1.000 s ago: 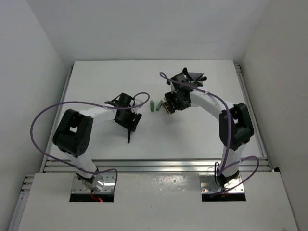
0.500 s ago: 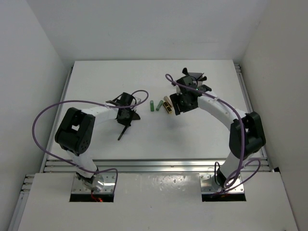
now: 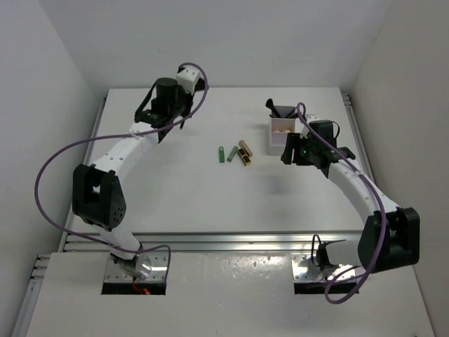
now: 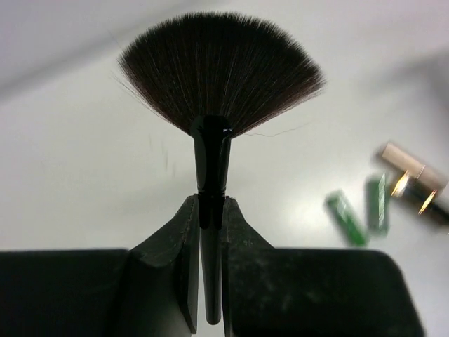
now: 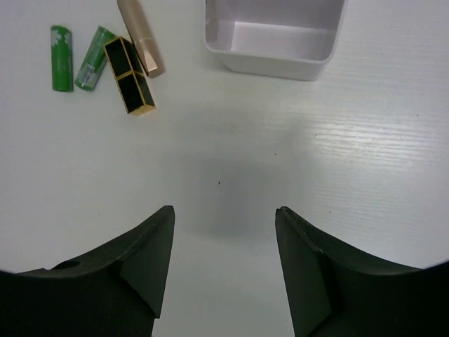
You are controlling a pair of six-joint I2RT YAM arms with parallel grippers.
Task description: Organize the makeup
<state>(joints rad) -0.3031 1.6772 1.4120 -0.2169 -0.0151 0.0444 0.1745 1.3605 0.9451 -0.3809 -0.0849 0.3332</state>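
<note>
step: likely brush-to-box transfer | left gripper [image 4: 210, 210] clamped on brush [image 4: 218, 77] handle, far-left, well apart from box [image 3: 280, 145] | right gripper [image 5: 224, 223] wide, empty, near box | tubes [image 3: 233, 153] loose mid-table | next: swing across, lower handle-first beside other brushes

No legible text, label, brand or number in any view. Pale specks on the outer green tube [image 5: 62, 57] and the inner green tube [image 5: 94, 59], both just beside the black-gold tube [image 5: 130, 75], too small and blurred to read as letters. Nothing legible on the fan brush [image 4: 211, 158] either.
</note>
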